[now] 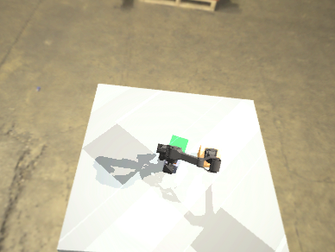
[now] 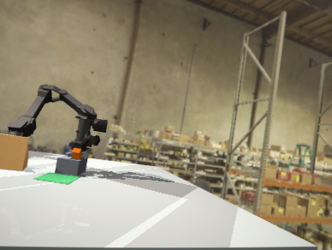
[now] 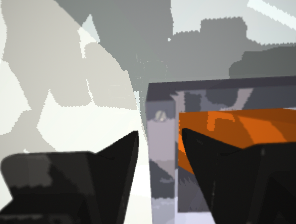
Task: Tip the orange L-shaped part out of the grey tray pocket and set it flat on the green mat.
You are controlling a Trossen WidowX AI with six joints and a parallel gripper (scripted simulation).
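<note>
The orange part (image 2: 77, 153) (image 3: 250, 125) is tipped. One end stands raised above the grey tray (image 2: 69, 166) (image 3: 161, 142) on the green mat's side, and the other end is down in the pocket. My gripper (image 3: 160, 134) is open with nothing between its fingers. In the wrist view its right fingertip is over the part's low L-shaped end and its left fingertip is outside the tray wall. Whether the fingertip touches the part is hidden. The green mat (image 1: 179, 142) (image 2: 55, 178) lies beside the tray and is bare. The arm covers most of the tray in the top view.
The arm's base stands on an orange-brown block (image 1: 200, 152) (image 2: 14, 152), on the far side of the mat from the open white table top (image 1: 142, 224) (image 2: 171, 223). Dark arm shadows fall across the table near the tray. Shelving stands in the background.
</note>
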